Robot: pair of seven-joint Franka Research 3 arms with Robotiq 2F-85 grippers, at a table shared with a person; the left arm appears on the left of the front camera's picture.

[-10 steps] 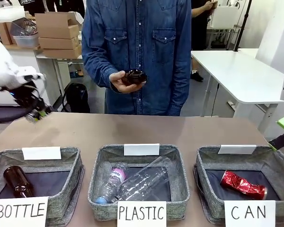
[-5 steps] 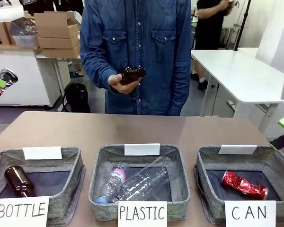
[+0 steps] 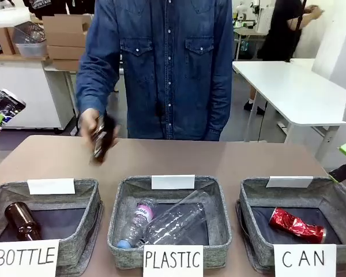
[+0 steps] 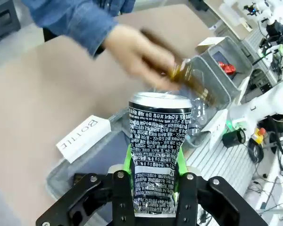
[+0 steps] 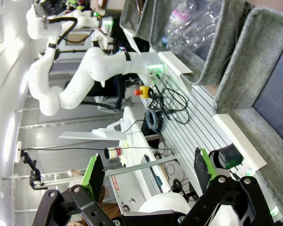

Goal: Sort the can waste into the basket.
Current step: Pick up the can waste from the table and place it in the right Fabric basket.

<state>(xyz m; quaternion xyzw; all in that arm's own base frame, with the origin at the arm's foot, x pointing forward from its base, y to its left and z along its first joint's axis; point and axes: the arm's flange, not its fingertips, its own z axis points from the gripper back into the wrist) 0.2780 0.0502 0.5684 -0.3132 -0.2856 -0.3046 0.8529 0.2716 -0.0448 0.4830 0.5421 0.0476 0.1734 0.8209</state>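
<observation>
the left gripper (image 4: 151, 181) has its jaws clamped on the black can (image 4: 158, 150), green pads on both flanks low on the body, silver top end facing away along the fingers. in the front view that black can (image 3: 6, 105) sits at the 9 o'clock edge, high off the surface, long axis tilted, top toward roughly 1 o'clock.

to do this step well, i judge the can must travel right across to the can basket (image 3: 328, 199) at 4 o'clock, staying high over the other two baskets and clear of the person's hand (image 3: 92, 124), which holds what looks like a brown bottle (image 3: 101, 141), though it is blurred.

the red can (image 3: 297, 225) lies on its side in that basket, long axis running 10 to 4 o'clock.

the right gripper (image 5: 148, 172) has its jaws wide, holding nothing.
</observation>
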